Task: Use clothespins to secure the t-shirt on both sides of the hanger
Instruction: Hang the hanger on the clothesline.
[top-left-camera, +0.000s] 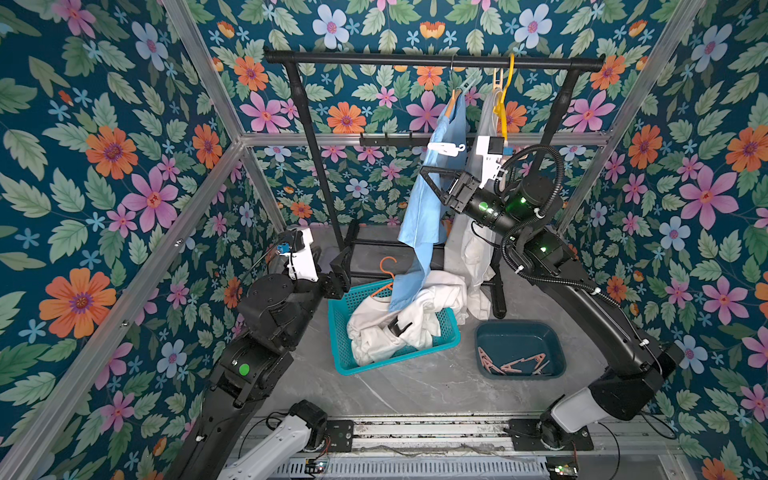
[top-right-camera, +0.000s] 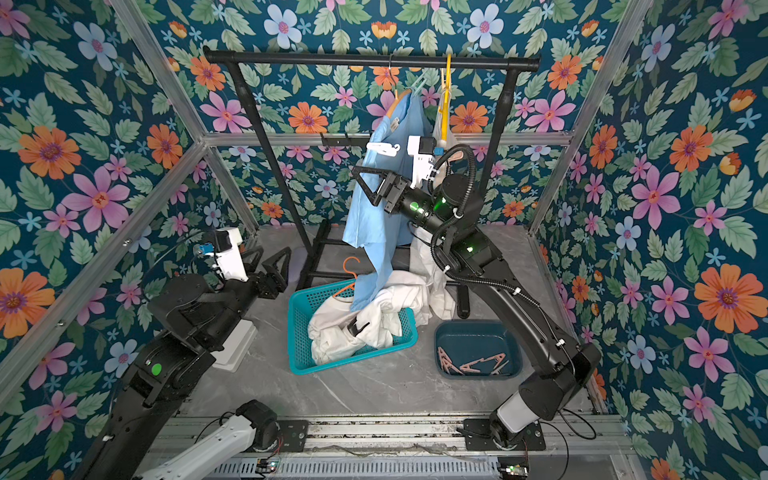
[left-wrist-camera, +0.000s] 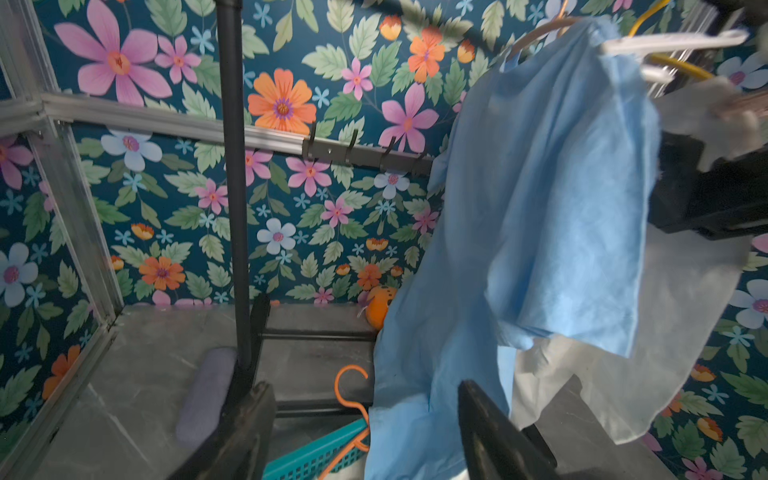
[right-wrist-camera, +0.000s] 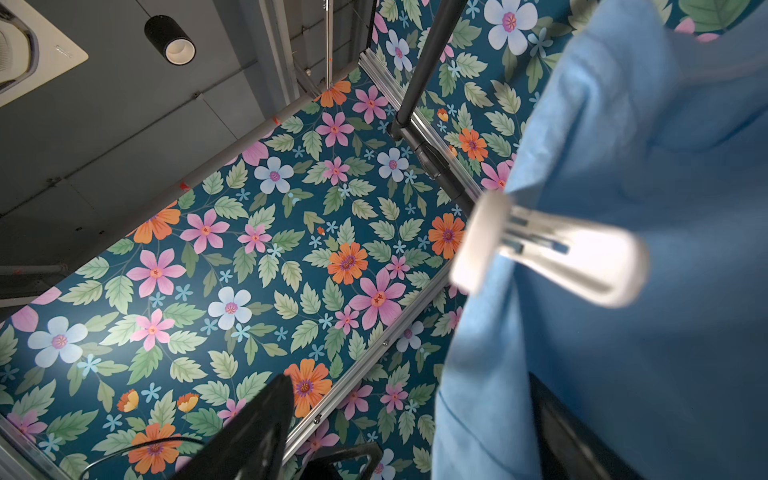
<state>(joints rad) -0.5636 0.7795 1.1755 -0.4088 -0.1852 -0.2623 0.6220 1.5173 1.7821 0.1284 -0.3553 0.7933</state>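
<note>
A white clothespin (top-left-camera: 446, 148) is clipped on the shoulder of the blue t-shirt (top-left-camera: 419, 216), just above the right gripper (top-left-camera: 434, 185) and clear of its spread jaws. The pin lies level, long axis crosswise to the shirt. The left gripper (top-right-camera: 266, 259), also spread, hangs well below.

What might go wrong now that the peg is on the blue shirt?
1. The edge of the blue t-shirt lies between the open fingers of the right end effector, close to the white clothespin. Pulling back carelessly might drag the cloth askew.
2. A bump from that arm might knock the clothespin loose.
3. The shirt's hem hangs close to the open left end effector, which might snag it.
</note>
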